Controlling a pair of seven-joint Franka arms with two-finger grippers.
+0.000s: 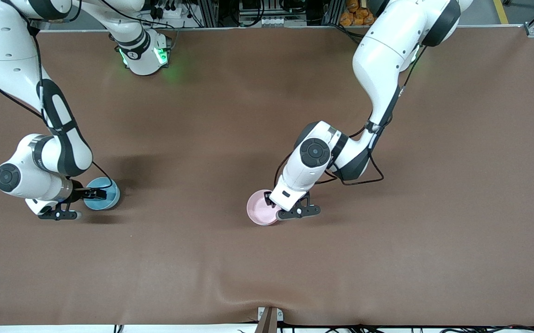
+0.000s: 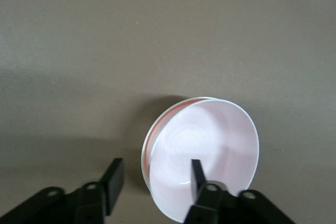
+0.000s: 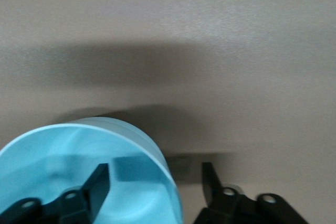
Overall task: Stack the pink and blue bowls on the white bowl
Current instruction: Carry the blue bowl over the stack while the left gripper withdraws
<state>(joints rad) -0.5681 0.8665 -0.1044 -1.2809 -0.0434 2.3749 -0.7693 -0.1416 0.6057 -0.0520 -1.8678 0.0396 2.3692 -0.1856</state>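
Releasing pink bowl (image 1: 261,208) from opening left gripper (image 1: 290,213); straddling blue bowl (image 1: 102,193) rim with parted right gripper (image 1: 70,203); seating deeper before clenching.

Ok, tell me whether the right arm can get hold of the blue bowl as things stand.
Probably yes. The right gripper already straddles the blue bowl rim, one of the jaws inside, one outside, still apart. Nothing else is near it; the left gripper is off at the pink bowl.
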